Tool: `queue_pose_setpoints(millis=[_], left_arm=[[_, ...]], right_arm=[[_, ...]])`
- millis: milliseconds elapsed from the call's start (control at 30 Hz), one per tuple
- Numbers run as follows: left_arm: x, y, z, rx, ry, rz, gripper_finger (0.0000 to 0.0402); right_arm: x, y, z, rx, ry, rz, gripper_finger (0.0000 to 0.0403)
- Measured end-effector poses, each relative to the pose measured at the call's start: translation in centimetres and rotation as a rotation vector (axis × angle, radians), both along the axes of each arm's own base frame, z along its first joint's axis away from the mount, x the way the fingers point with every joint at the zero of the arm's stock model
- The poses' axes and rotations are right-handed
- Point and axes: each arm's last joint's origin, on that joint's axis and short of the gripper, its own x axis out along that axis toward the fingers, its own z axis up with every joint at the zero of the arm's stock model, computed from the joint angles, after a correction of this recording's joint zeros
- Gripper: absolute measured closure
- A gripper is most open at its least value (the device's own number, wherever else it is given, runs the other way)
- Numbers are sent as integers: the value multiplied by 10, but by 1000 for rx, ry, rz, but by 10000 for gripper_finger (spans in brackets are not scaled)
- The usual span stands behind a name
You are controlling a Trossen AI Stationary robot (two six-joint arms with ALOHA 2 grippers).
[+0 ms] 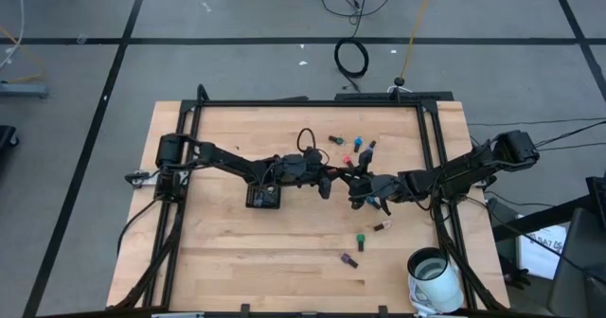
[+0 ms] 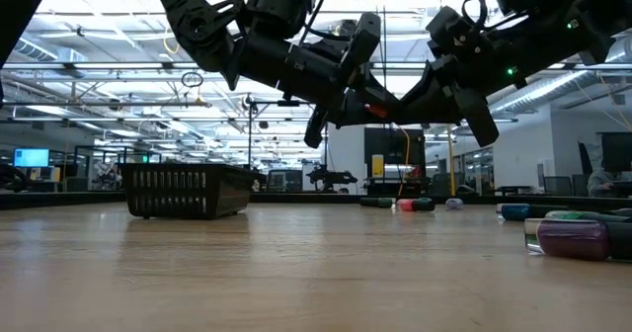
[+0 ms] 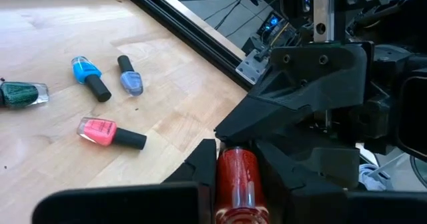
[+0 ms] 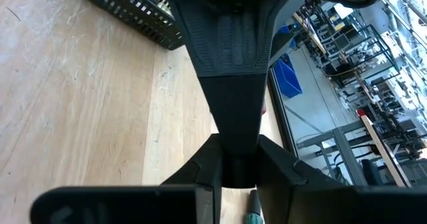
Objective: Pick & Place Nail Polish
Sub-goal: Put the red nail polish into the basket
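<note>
A red nail polish bottle [image 3: 237, 177] is held above the table's middle, between my two grippers, which meet tip to tip. My left gripper [image 1: 331, 180] comes from the left and is shut on it. My right gripper [image 1: 356, 187] comes from the right and is shut at its dark far end. Both are well above the table in the low view, where a bit of red [image 2: 373, 109] shows between them. Loose bottles lie on their sides: teal [image 3: 20, 94], blue [image 3: 90, 77], lilac [image 3: 130, 82] and pink [image 3: 110, 132]. The black slotted tray [image 1: 263, 197] stands under the left arm. My left gripper pinches the bottle's red body [image 3: 235, 164] between its two fingers, which lie along the bottle. The bottle is lifted clear of the table. My right gripper is shut on a narrow dark piece [image 4: 237, 169], which seems to be the bottle's cap. It comes from the table's right side, and the left gripper's finger hides the rest.
More bottles lie right of the middle toward the near edge: brown [image 1: 381, 227], green [image 1: 361, 238] and purple [image 1: 348, 259]. The purple one shows big in the low view [image 2: 583, 239]. A white cup [image 1: 434, 275] stands at the near right corner. Black frame rails [image 1: 431, 148] border the table.
</note>
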Motion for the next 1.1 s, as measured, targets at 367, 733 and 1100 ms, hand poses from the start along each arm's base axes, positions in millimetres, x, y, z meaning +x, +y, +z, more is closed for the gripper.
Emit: queue_pose_setpoints(millis=[367,733,1100], left_arm=[[-3,7,10,61,-3,-2,348],[-26,-11,56,446,122,-150,347],[-42,-53,60,666,235,-337,347]], right_arm=[[-1,-1,1,115,-71,-69,200],[-30,-5,35,311,-209,-160,151],[-79,-14,34,401,-377,-159,179]])
